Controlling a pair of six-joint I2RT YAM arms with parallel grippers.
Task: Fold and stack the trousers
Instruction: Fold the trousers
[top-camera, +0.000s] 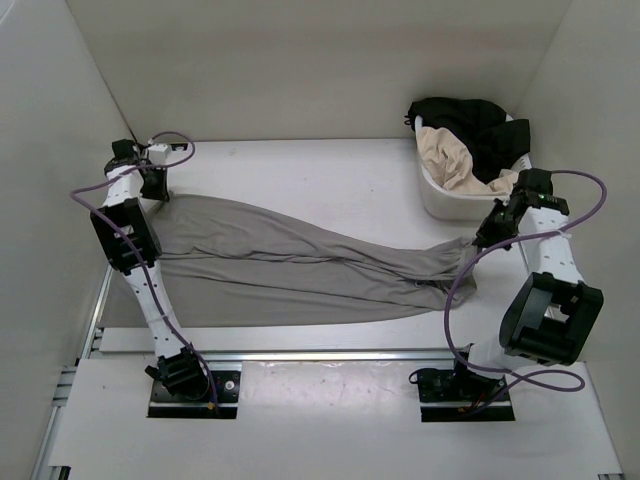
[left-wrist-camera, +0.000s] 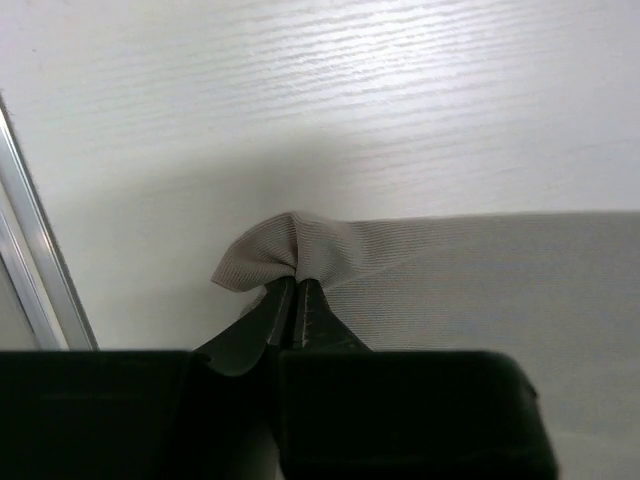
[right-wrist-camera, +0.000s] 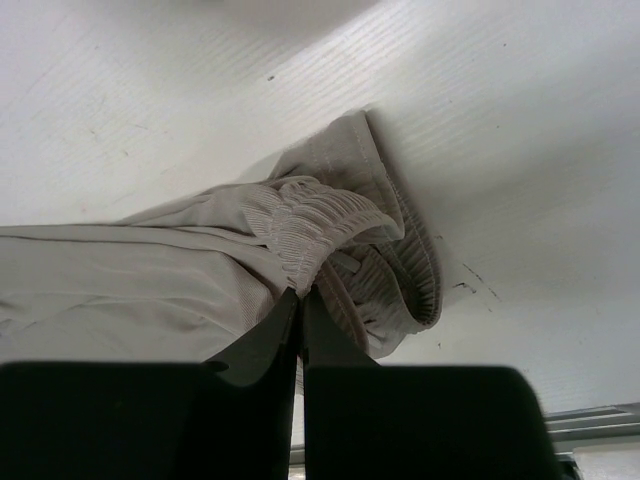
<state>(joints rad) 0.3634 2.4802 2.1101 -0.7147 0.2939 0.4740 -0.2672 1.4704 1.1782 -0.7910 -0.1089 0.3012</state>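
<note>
The grey trousers (top-camera: 300, 260) lie stretched across the table, leg ends at the left, waistband at the right. My left gripper (top-camera: 153, 190) is shut on the far corner of a leg end; in the left wrist view the pinched fabric (left-wrist-camera: 280, 250) bunches above my left gripper (left-wrist-camera: 295, 285). My right gripper (top-camera: 478, 243) is shut on the gathered elastic waistband (right-wrist-camera: 320, 225), which bunches just above my right gripper (right-wrist-camera: 300, 295) in the right wrist view.
A white bin (top-camera: 445, 195) at the back right holds black (top-camera: 470, 125) and cream (top-camera: 450, 155) clothes, close behind my right arm. White walls enclose the table. A metal rail (top-camera: 300, 355) runs along the near edge.
</note>
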